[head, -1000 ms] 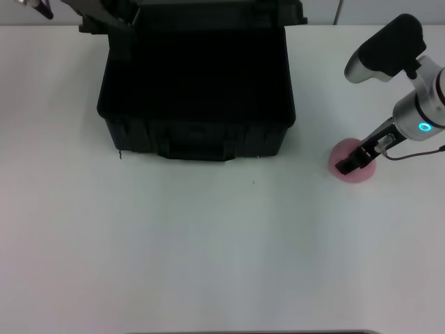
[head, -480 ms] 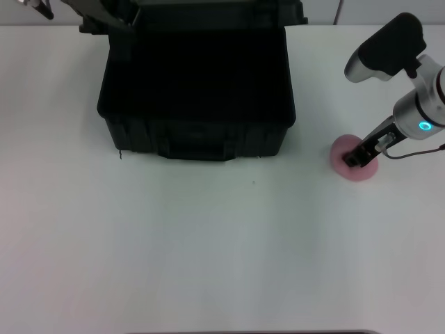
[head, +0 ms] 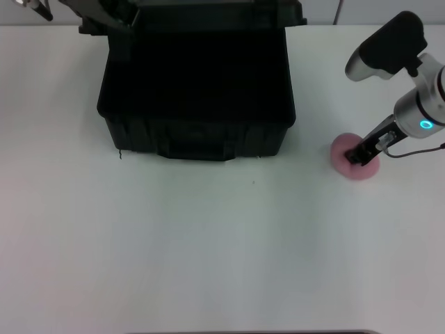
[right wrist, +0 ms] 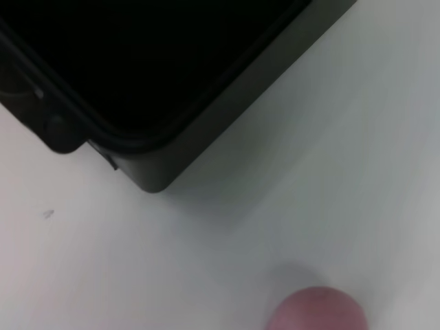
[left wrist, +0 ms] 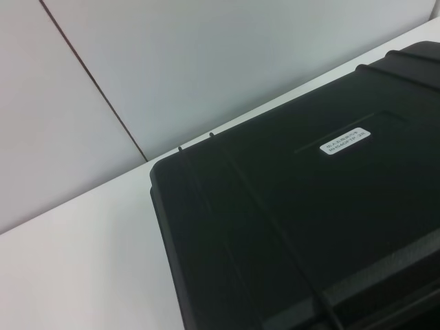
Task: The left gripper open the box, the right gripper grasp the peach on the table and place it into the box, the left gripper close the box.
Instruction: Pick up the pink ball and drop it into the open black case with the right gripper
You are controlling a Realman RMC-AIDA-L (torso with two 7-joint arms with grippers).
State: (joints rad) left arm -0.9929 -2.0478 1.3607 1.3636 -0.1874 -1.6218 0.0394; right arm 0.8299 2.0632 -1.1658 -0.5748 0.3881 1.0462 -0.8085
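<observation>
Right gripper point(head: 361, 154) has crept slightly up over the peach point(head: 354, 158) near the bench's right edge; grip state unclear. Open box point(head: 195, 90) lies to its left. Left gripper's state is hidden behind the lid.

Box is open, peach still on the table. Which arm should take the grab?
Right. The right gripper is already down on the peach, to the right of the open box. The left gripper is at the far left corner by the raised lid, with the box between it and the fruit.
</observation>
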